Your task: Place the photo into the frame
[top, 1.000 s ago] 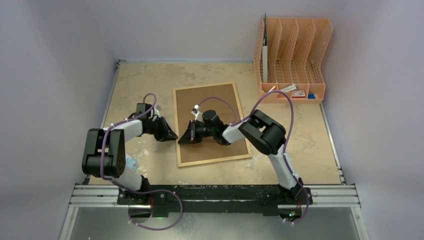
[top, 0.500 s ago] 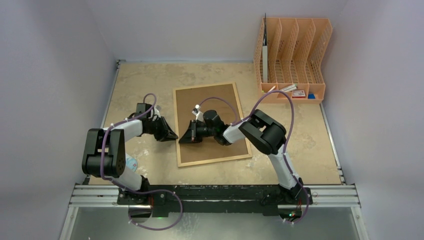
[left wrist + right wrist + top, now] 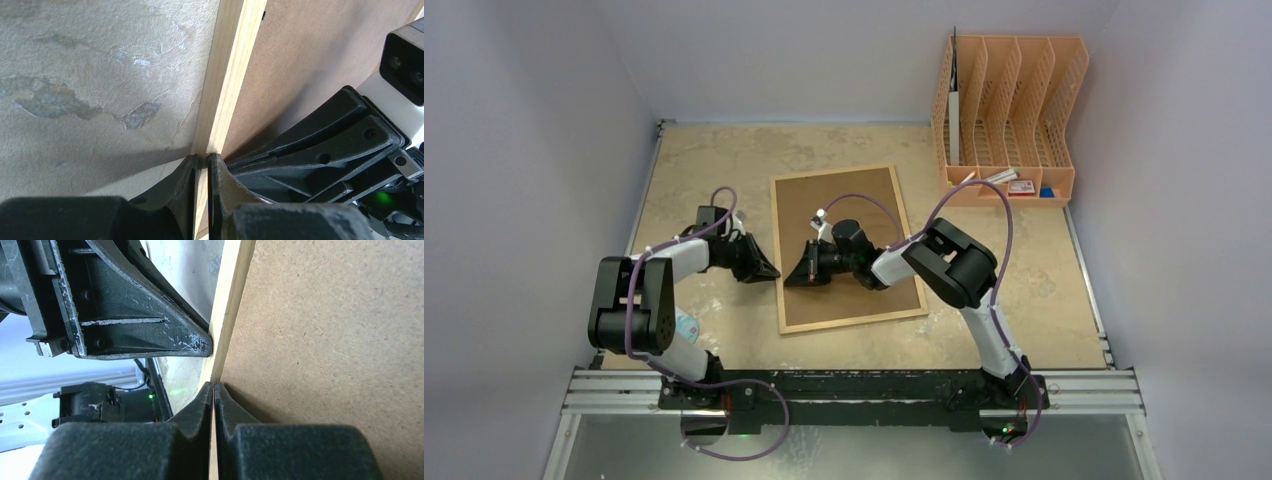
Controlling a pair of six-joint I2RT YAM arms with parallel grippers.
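Top external, frame: the frame [image 3: 854, 200] lies flat on the desk [image 3: 704, 160] between the two arms, with its brown fibreboard back facing up.
Top external, hands: the left hand [image 3: 764, 268] sits low at the frame's left edge. The right hand [image 3: 796, 275] reaches across the back to the same edge, just beside it.
Top external, far right corner: an orange file organiser [image 3: 1014, 100] stands well apart from the frame.
Left wrist, left hand: its two black fingers [image 3: 186, 175] rest against the outer side of the frame's light-wood border.
Left wrist, right side: the right hand's fingers [image 3: 320, 135] rest over the fibreboard.
Right wrist, right hand: its fingers [image 3: 200, 400] are pressed together, closed on nothing visible. Their tips sit at the seam where border meets fibreboard.
Right wrist, upper left: one left-hand finger [image 3: 150, 330] touches the border's outer side.
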